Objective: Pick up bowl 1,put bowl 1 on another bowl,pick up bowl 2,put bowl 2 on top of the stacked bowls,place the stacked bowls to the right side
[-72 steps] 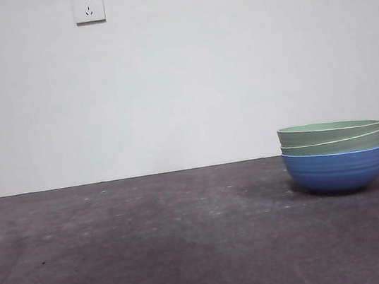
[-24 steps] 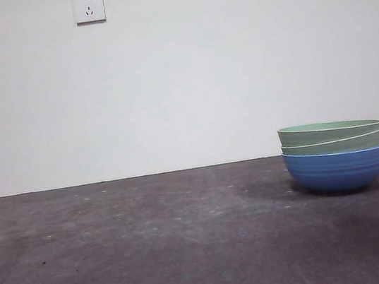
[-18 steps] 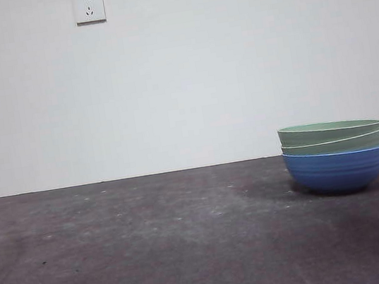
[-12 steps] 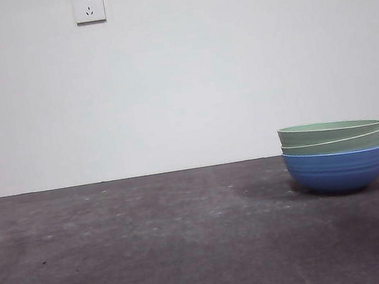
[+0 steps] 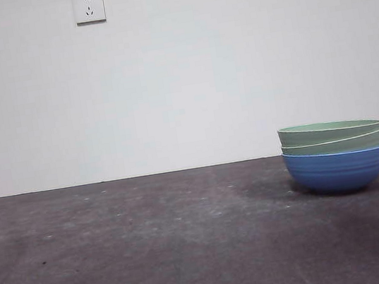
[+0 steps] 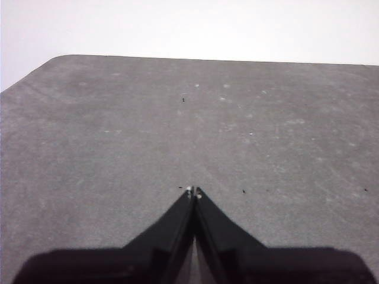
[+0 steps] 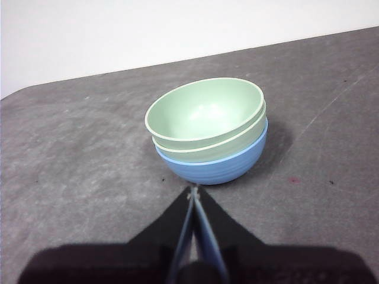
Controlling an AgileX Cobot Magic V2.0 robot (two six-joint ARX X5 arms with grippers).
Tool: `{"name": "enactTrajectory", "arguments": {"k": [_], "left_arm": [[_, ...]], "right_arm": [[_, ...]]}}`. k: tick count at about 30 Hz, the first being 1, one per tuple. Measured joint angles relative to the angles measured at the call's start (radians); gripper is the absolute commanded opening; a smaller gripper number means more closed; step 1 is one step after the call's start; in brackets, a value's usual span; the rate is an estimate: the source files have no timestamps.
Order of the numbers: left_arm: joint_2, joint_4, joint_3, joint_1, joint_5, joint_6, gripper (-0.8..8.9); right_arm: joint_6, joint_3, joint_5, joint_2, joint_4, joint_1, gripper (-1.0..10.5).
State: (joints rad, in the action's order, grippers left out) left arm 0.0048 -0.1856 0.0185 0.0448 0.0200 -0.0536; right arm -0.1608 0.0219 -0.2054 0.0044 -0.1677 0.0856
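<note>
The stacked bowls (image 5: 335, 156) stand on the right part of the dark table: a blue ridged bowl (image 5: 337, 171) at the bottom with two pale green bowls (image 5: 331, 136) nested in it. The right wrist view shows the same stack (image 7: 208, 131) just ahead of my right gripper (image 7: 193, 190), which is shut and empty, a short way back from the blue bowl (image 7: 216, 167). My left gripper (image 6: 193, 191) is shut over bare table, away from the bowls. Neither arm shows in the front view.
The grey table (image 5: 155, 247) stretches to a white wall with two sockets (image 5: 88, 7). The table's rounded far corner (image 6: 56, 59) shows in the left wrist view.
</note>
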Motion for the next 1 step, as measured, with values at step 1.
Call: {"name": "enactTrajectory", "arguments": {"k": [1], "left_arm": [[0.000, 0.000, 0.000, 0.000, 0.000, 0.000, 0.00]], "right_arm": [[0.000, 0.000, 0.000, 0.000, 0.000, 0.000, 0.0]]}}
